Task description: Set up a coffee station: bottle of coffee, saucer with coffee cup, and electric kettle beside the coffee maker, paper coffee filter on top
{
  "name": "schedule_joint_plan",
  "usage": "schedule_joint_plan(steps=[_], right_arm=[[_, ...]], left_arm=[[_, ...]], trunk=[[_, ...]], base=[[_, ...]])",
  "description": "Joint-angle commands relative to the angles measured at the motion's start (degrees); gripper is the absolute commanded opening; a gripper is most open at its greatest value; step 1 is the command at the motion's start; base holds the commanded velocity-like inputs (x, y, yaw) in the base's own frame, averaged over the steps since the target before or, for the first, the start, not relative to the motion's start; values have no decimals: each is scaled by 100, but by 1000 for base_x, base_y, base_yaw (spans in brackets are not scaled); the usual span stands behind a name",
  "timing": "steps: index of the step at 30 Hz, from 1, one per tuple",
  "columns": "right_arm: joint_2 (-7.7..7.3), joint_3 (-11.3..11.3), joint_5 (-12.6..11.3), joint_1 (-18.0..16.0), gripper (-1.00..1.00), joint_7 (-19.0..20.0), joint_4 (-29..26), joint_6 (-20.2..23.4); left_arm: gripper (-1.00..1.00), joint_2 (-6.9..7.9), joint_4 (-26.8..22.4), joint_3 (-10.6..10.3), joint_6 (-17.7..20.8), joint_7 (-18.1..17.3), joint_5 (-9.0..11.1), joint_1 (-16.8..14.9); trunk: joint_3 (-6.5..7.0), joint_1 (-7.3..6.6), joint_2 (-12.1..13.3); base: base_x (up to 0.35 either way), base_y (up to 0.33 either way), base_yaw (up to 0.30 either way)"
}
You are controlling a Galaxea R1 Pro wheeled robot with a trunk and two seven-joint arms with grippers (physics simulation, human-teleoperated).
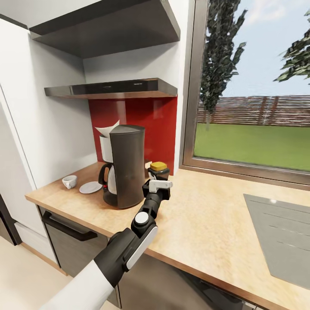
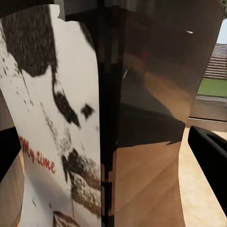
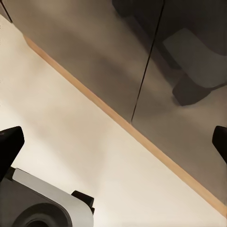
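Both sets of jaws apart: left gripper [image 1: 157, 184] spread loosely around the bottle of coffee [image 1: 158, 170], upright on the countertop [image 1: 206, 215] just right of the coffee maker [image 1: 127, 170], and right gripper [image 3: 113, 142] wide open, facing floor and cabinet front. Probably rigid, smooth-sided and fairly heavy for its size, so likely slippery under the pads; best gripped squarely at mid-body, below the yellow lid, and kept upright. Left of the coffee maker, saucer [image 1: 90, 187] and coffee cup [image 1: 69, 181] side by side; on top, paper coffee filter [image 1: 106, 129].
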Motion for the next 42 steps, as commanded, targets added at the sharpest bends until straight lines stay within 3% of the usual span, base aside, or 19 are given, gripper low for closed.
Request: schedule_joint_plan(steps=[1,14,42], right_arm=[[0,38,-62,-2,100,31,5,-18],[0,38,-63,-2,100,31,5,-18],[0,39,-63,-2,100,31,5,-18]], left_arm=[[-100,0,-6,-10,23,38,22,-5],[-100,0,-14,-10,23,39,22,-5],[-100,0,9,-10,23,39,22,-5]], trunk=[[13,-22,37],[120,-153,277],[138,-175,317]], base=[[0,0,0],[0,0,0],[0,0,0]])
